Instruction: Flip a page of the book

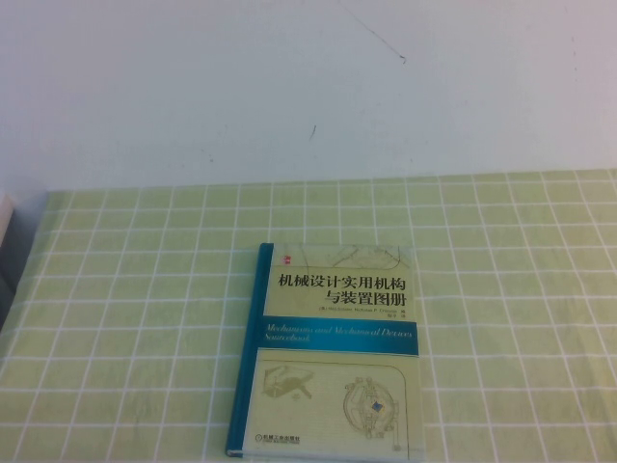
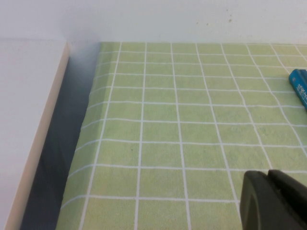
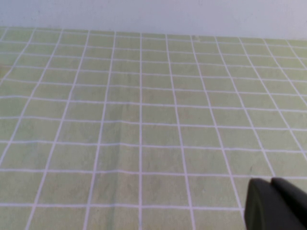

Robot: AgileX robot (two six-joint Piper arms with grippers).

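While closed and lying flat, book (image 1: 328, 352) set cover-up near the front-centre of green checked tablecloth (image 1: 135, 289), blue spine toward the robot's left, free edge toward its right; lower edge cut off by the frame of the high view. Page not yet exposed: cover down, no leaf visible. Placement judged to suit a lift from the free edge, the spine serving as the hinge.

Neither arm visible in the high view, so both judged parked back from the book, leaving it unobstructed. Left gripper (image 2: 274, 201) hovering over bare cloth near the table's left edge, beside a white board (image 2: 29, 124); only a dark corner of the fingers shown, apparently pressed together, though not certain. A blue corner of the book just visible in that wrist view, well apart from the gripper. Right gripper (image 3: 277, 203) likewise over bare cloth, fully closed, holding nothing; book absent from its wrist view.

Task judged at its very start: approach and lifting of the cover not begun.
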